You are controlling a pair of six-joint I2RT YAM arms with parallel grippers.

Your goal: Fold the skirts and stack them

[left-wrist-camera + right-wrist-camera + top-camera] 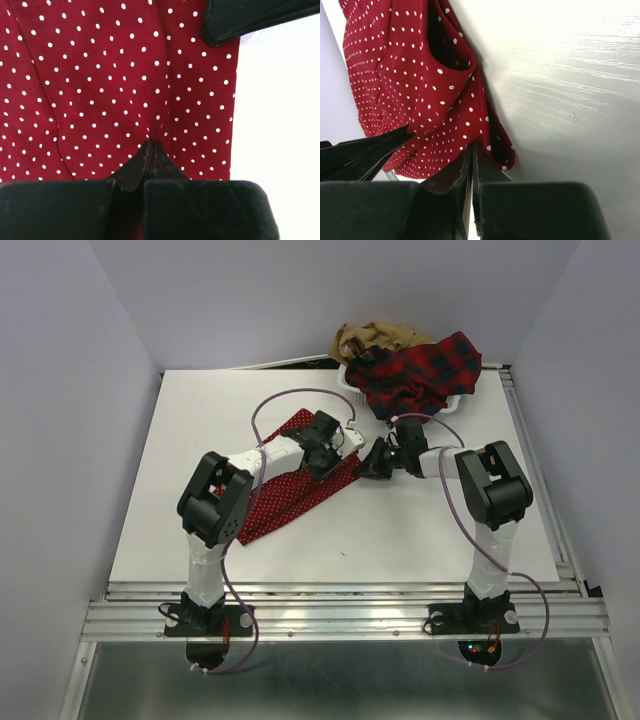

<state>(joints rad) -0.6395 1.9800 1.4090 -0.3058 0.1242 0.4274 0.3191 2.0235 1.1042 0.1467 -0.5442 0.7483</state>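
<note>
The red skirt with tiny white dots point(290, 502) lies spread on the white table, running from the middle toward the front left. My left gripper point(335, 455) is shut at its far right edge, and the cloth point(110, 75) puckers into the closed fingertips point(151, 145). My right gripper point(368, 465) sits just to the right, shut on a lifted corner of the same skirt point(410, 75) at its tips point(474, 146). The red-and-black plaid skirt point(425, 368) and the tan-brown skirt point(375, 337) are heaped in the basket at the back.
The white mesh basket point(455, 402) stands at the table's back right edge. Bare white tabletop point(430, 530) lies to the right of the dotted skirt. The two grippers are close together, with a black finger of each showing in the other's wrist view. Grey walls enclose the table.
</note>
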